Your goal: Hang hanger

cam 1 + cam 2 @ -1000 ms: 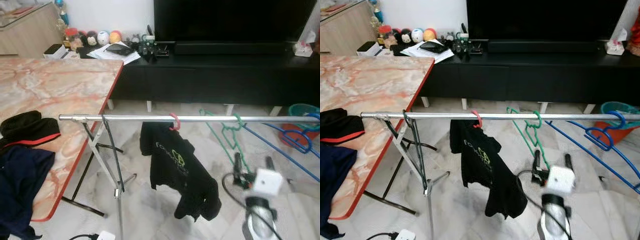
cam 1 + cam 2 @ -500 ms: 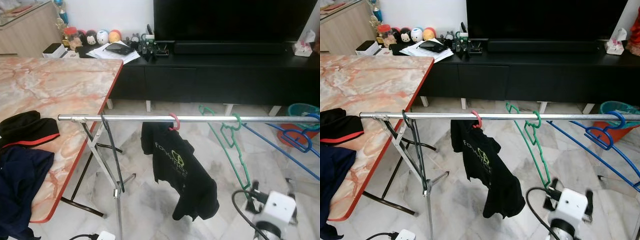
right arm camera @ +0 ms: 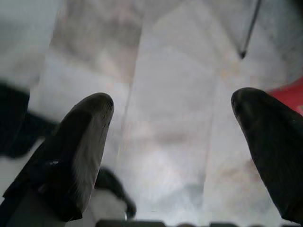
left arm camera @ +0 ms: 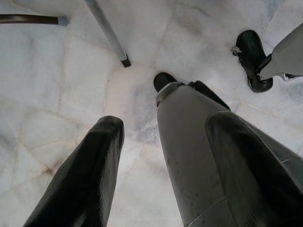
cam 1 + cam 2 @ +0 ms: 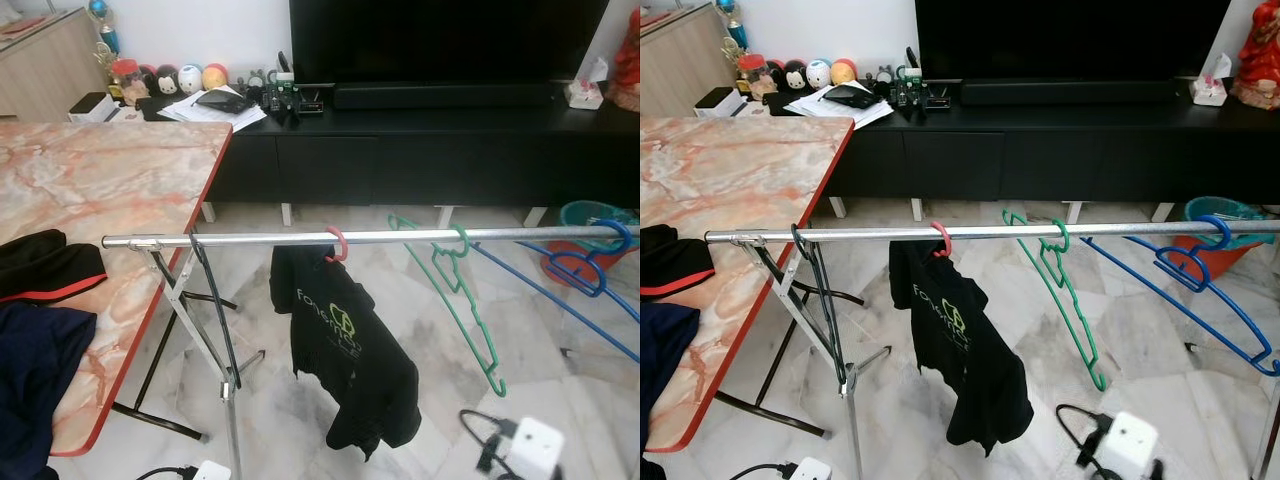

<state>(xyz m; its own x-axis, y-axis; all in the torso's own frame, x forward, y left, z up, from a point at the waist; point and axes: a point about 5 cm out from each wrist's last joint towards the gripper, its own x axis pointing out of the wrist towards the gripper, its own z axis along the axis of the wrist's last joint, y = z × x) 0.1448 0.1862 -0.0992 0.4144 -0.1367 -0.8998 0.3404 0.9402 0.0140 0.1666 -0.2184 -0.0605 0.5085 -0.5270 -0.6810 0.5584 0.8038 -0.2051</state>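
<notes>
A thin green wire hanger hangs from the silver metal rail. The right tool and left tool are spread, empty, over marble floor.

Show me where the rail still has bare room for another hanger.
Bare rail runs between the black hanger near the left end and the pink hook holding the black T-shirt. A shorter gap sits between that and the green hanger. The right end is crowded with blue hangers.
</notes>
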